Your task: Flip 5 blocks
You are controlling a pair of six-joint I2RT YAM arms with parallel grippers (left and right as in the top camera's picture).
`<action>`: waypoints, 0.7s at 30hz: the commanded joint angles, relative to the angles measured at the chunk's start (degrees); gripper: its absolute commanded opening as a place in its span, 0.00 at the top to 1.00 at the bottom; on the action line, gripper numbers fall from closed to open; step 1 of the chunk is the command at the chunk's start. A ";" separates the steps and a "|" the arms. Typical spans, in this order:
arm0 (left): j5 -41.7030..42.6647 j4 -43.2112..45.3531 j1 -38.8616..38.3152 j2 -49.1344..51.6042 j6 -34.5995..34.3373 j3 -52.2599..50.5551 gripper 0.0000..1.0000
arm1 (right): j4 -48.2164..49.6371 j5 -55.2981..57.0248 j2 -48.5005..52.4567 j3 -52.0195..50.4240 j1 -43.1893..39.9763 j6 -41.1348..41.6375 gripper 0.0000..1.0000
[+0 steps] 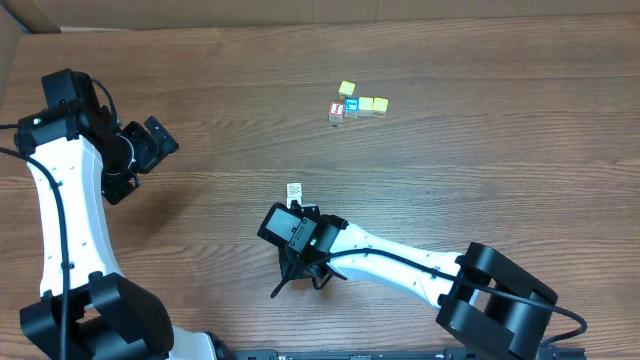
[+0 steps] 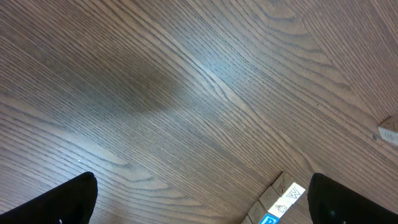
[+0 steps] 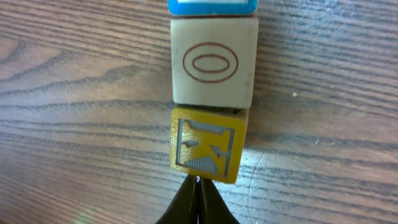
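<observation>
A cluster of blocks sits at the far middle of the table: a yellow one [image 1: 346, 88], a blue-faced one [image 1: 351, 104] and two pale ones [image 1: 366, 104] in a row. One small white block [image 1: 294, 190] lies at the far end of a line of blocks just beyond my right gripper [image 1: 298, 207]. In the right wrist view that gripper [image 3: 198, 182] is shut, its tips touching a yellow K block [image 3: 205, 144]; a cream O block [image 3: 212, 62] and a blue-topped block [image 3: 212, 6] line up behind it. My left gripper [image 1: 155, 138] hangs open at the far left, holding nothing [image 2: 202, 208]. Between its fingers show a W block [image 2: 292, 193] and a blue P block [image 2: 268, 219].
A red-faced cube [image 1: 337, 110] stands at the left end of the row. The right arm [image 1: 400, 262] stretches across the near middle of the table from its base at the lower right. A pale block corner [image 2: 388, 134] shows at the left wrist view's right edge.
</observation>
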 commanded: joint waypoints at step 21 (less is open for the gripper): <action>0.07 0.07 -0.28 0.04 -0.20 -0.48 0.00 | 2.10 3.06 0.28 -0.26 -0.26 0.31 0.96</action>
